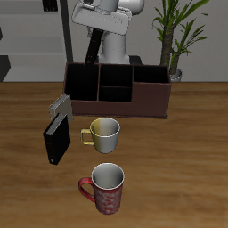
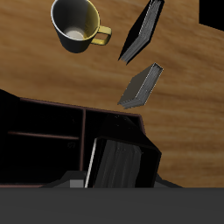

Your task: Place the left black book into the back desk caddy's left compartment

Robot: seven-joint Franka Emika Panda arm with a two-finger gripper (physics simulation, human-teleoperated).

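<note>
The back desk caddy (image 1: 150, 100) stands at the table's back, maroon and black. Its tall black-walled left compartment (image 1: 82, 82) is the end bay nearest the books, and it also shows in the wrist view (image 2: 122, 162). A grey book and a black book stand on the table just in front of that end, almost in line. One leans close to the caddy (image 1: 60, 107) (image 2: 140, 85). The other stands nearer the table's front edge (image 1: 56, 141) (image 2: 140, 31). My gripper (image 1: 105, 25) hangs high above the caddy's back and holds a black book. Its fingers show in the wrist view.
A yellow mug (image 1: 105, 134) (image 2: 77, 26) stands in front of the caddy's middle, beside the books. A red patterned mug (image 1: 107, 189) stands nearer the front edge. A potted plant (image 1: 176, 36) is behind the caddy's maroon end.
</note>
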